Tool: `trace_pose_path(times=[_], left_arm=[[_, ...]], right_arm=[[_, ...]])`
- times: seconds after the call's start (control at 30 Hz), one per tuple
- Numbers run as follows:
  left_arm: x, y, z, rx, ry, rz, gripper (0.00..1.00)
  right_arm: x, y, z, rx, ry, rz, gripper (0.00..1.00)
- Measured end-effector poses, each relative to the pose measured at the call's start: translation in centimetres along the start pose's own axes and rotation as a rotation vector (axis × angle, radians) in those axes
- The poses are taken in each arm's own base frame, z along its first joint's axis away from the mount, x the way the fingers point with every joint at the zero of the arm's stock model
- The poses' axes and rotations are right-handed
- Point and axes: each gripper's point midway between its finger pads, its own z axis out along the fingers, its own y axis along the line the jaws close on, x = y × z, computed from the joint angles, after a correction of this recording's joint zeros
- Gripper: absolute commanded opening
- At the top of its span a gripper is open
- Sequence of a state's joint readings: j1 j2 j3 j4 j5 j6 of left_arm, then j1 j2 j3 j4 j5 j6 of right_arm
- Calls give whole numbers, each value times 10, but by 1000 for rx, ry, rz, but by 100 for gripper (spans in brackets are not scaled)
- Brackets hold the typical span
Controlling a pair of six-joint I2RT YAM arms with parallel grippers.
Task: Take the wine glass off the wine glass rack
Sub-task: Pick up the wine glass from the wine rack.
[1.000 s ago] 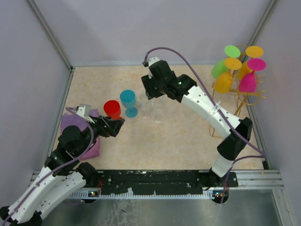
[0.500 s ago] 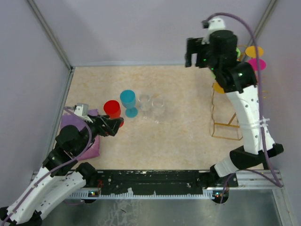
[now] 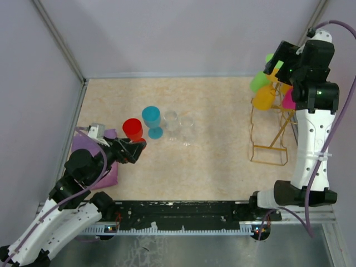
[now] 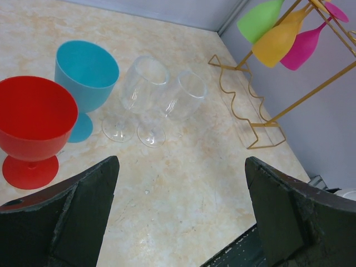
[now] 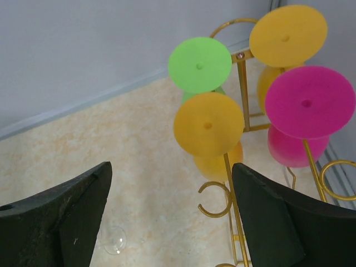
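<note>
The gold wire wine glass rack (image 3: 271, 139) stands at the table's right edge. Several coloured wine glasses hang upside down from it: green (image 3: 258, 82), orange (image 3: 263, 97) and pink (image 3: 289, 100). My right gripper (image 3: 282, 58) hovers open above the rack's top and holds nothing. From its wrist view I look down on the round bases: green (image 5: 199, 64), near orange (image 5: 208, 124), far orange (image 5: 287, 35) and pink (image 5: 309, 102). The open right gripper (image 5: 171, 165) sits above the near orange glass. My left gripper (image 3: 136, 149) is open and empty, low at the left.
A red glass (image 3: 133, 129), a blue glass (image 3: 151, 119) and two clear glasses (image 3: 171, 119) (image 3: 187, 125) stand upright mid-table. A purple cloth (image 3: 89, 150) lies under the left arm. Grey walls close in behind and right of the rack (image 4: 245, 105).
The right arm has swung from the clear glasses at mid-table up and right to above the rack, and its jaws have opened wider. The left arm has stayed put.
</note>
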State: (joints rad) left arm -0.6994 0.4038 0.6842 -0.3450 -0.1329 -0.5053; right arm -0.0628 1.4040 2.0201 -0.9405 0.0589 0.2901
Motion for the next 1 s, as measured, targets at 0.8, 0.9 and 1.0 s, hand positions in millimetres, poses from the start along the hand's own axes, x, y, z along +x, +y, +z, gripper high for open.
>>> trace_pose_path(times=[0.8, 0.9, 1.0], left_arm=[[16, 5, 1, -20, 67, -8, 100], [17, 5, 1, -20, 74, -12, 100], [18, 5, 1, -20, 77, -13, 100]], right_arm=[[51, -53, 44, 116, 42, 202, 67], [47, -57, 46, 119, 20, 228, 64], [42, -59, 47, 113, 2, 246, 62]])
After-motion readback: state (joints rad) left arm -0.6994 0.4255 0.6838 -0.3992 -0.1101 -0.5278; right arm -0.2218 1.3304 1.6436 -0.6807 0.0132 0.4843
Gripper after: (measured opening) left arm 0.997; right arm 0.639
